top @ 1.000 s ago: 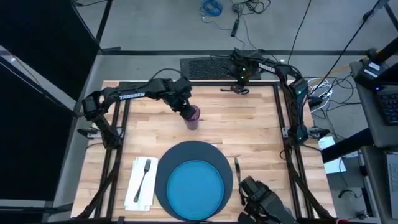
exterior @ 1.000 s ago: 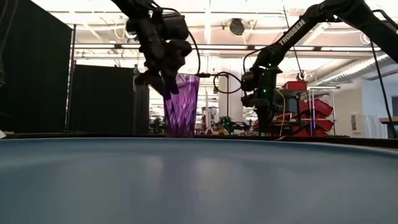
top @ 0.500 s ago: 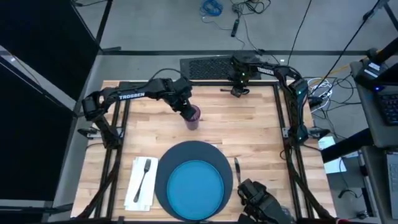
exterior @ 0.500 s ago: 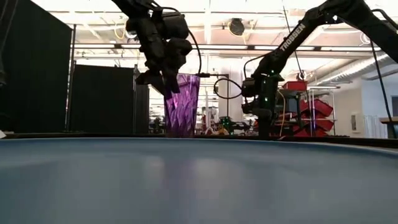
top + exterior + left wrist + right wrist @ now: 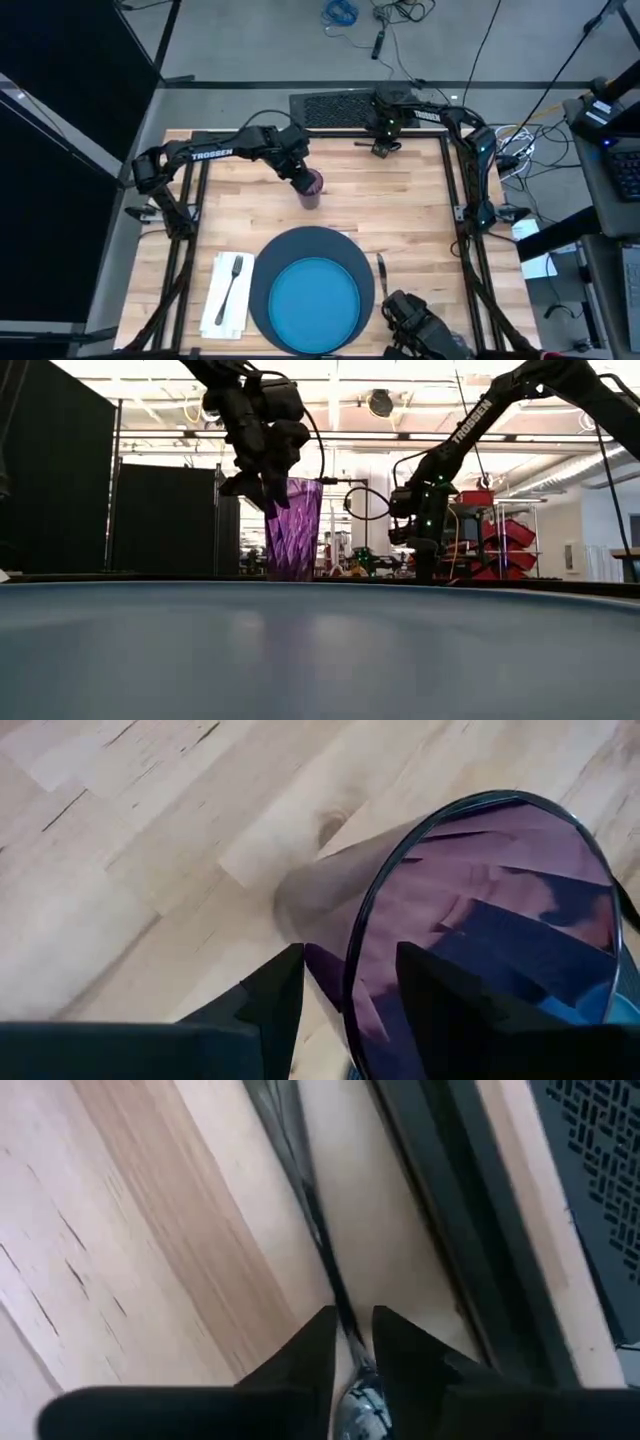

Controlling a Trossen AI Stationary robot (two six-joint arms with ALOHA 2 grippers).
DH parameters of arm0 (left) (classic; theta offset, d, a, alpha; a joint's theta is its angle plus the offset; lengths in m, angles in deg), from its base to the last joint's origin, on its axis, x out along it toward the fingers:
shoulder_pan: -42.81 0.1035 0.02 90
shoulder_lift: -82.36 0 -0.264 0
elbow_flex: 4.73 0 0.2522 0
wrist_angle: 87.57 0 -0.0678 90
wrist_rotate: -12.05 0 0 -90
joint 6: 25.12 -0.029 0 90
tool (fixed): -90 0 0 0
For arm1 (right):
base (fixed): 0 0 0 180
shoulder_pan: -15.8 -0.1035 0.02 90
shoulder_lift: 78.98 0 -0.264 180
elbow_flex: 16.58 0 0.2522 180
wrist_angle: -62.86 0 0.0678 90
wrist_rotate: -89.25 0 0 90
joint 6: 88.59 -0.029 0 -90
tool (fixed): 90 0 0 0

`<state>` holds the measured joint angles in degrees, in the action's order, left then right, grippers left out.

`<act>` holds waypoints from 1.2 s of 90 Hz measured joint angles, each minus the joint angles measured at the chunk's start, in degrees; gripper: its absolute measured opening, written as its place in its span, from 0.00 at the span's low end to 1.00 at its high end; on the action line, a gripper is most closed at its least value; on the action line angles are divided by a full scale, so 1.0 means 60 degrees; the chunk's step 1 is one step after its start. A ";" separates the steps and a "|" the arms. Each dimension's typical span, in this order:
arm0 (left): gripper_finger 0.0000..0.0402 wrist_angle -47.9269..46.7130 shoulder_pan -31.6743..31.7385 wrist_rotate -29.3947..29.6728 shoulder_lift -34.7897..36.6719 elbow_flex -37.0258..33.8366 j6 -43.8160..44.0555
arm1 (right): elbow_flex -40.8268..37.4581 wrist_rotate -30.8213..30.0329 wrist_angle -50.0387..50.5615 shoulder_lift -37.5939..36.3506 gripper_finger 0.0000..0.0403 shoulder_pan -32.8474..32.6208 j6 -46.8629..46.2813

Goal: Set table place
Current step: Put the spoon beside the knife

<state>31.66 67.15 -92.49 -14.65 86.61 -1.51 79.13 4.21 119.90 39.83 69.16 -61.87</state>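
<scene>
A purple cup (image 5: 313, 190) stands on the table (image 5: 400, 200) left of centre, with my left gripper's fingers open on either side of its rim. In the low view the plate's rim hides the cup's (image 5: 293, 530) base. At the far edge my right gripper (image 5: 384, 147) is down on the table, shut on a thin metal spoon (image 5: 300, 1170) lying there. Near the front edge a blue plate (image 5: 315, 300) rests on a dark round mat (image 5: 300, 245). A fork (image 5: 232, 283) lies on a white napkin (image 5: 224, 295) to the left, and a knife (image 5: 381, 268) lies to the right. My left gripper has the cup's rim (image 5: 352, 982) between its fingers, one finger (image 5: 430, 995) inside the cup and one (image 5: 275, 1000) outside. The fingers slant down from the table's left. The cup stays about upright. My right gripper comes from above, pointing down, with the spoon's thin handle (image 5: 343, 1312) running between its two fingers, which lie across it. The handle's other end lies flat on the table. The exact spot of contact is hidden down between the fingers.
The table's black frame (image 5: 440, 1200) runs close beside the spoon at the far edge, with a black perforated panel (image 5: 335, 108) just beyond it. Bare wood lies between the cup and the mat. A dark object (image 5: 420, 325) sits at the front right corner.
My right gripper has come down to the table at the far edge, over the spoon.
</scene>
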 joint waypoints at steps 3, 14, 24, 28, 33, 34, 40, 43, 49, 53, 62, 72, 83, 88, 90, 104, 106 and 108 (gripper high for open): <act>0.36 0.0000 0.0000 -0.0022 0.0000 0.0000 -0.0004 | -0.0084 0.0002 -0.0053 -0.0009 0.10 0.0000 -0.0020; 0.36 0.0001 0.0000 -0.0033 0.0000 0.0000 -0.0004 | -0.0253 0.0075 -0.0093 -0.0023 0.03 -0.0028 0.0178; 0.36 0.0001 0.0000 -0.0033 0.0000 0.0000 -0.0004 | -0.0265 0.0156 -0.0090 -0.0051 0.01 -0.0110 0.0218; 0.36 0.0001 0.0000 -0.0033 0.0000 0.0000 -0.0005 | -0.0272 0.0072 -0.0084 -0.0086 0.01 -0.0198 0.0218; 0.36 0.0005 0.0000 -0.0033 0.0000 0.0000 -0.0007 | -0.0294 -0.0027 -0.0038 -0.0184 0.01 -0.0312 0.0218; 0.36 0.0005 0.0000 -0.0033 0.0000 0.0000 -0.0007 | -0.0294 -0.0031 -0.0023 -0.0206 0.00 -0.0338 0.0217; 0.36 0.0005 0.0004 -0.0033 0.0000 0.0000 -0.0010 | -0.0338 0.0054 0.0411 -0.0403 0.00 -0.0494 0.0236; 0.36 0.0005 0.0011 -0.0036 0.0000 0.0000 -0.0011 | -0.0381 0.0153 0.0746 -0.0514 0.00 -0.0603 0.0243; 0.36 0.0007 0.0025 -0.0035 0.0000 0.0000 -0.0018 | -0.0371 0.0215 0.0941 -0.0812 0.00 -0.0814 0.0264; 0.36 0.0005 0.0029 -0.0037 0.0000 0.0000 -0.0036 | -0.0330 0.0238 0.1173 -0.1062 0.00 -0.0948 0.0269; 0.36 0.0007 0.0035 -0.0037 0.0000 0.0000 -0.0056 | -0.0330 0.0119 0.1738 -0.1518 0.00 -0.1313 0.0259; 0.36 0.0005 0.0065 -0.0037 0.0000 0.0000 -0.0113 | -0.0333 0.0178 0.2338 -0.2096 0.00 -0.1955 0.0189; 0.36 -0.0243 0.0080 -0.0066 0.0000 0.0000 -0.0505 | -0.0330 0.0150 0.3234 -0.2658 0.00 -0.2696 -0.0114; 0.36 -0.0531 0.0080 -0.0063 0.0000 0.0000 -0.0715 | -0.0330 0.0117 0.3614 -0.2979 0.00 -0.3094 -0.0265; 0.36 -0.0674 0.0080 -0.0063 0.0000 0.0000 -0.0808 | -0.0330 0.0149 0.3791 -0.3120 0.00 -0.3267 -0.0336; 0.31 -0.1362 0.0069 0.0109 0.0000 0.0000 -0.1255 | -0.1054 0.0468 0.4020 -0.4352 0.00 -0.4472 -0.0769; 0.30 -0.1382 0.0070 0.0127 0.0000 0.0000 -0.1275 | -0.1237 0.0614 0.4000 -0.4556 0.00 -0.4643 -0.0858; 0.29 -0.1379 0.0073 0.0143 0.0000 0.0000 -0.1279 | -0.1430 0.0742 0.3933 -0.4770 0.00 -0.4800 -0.0948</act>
<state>23.38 67.59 -91.63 -14.65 86.61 -9.18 70.55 8.67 143.50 11.22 40.36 -67.55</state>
